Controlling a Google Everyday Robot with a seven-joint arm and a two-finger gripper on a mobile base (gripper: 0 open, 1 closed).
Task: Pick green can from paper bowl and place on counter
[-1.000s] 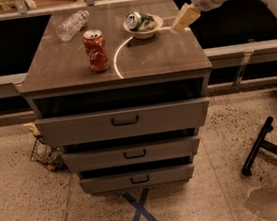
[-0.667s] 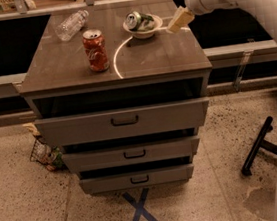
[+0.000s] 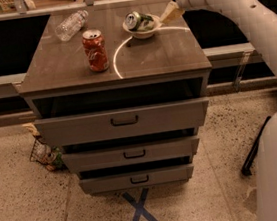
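Note:
The green can (image 3: 138, 20) lies on its side in the paper bowl (image 3: 143, 30), which stands at the back of the counter (image 3: 157, 55), right of the middle. My gripper (image 3: 171, 13) hangs just to the right of the bowl, well above the bowl's height, at the end of the white arm that comes in from the upper right. It holds nothing that I can see.
A red soda can (image 3: 95, 50) stands upright on the counter, left of the middle. A clear plastic bottle (image 3: 70, 25) lies at the back left. A pale curved line runs across the top. The top drawer (image 3: 124, 120) stands slightly open. A wire basket (image 3: 45, 154) sits on the floor at left.
My arm and gripper have moved left, closer to the bowl's right rim. The can, bowl, soda can and bottle have not moved.

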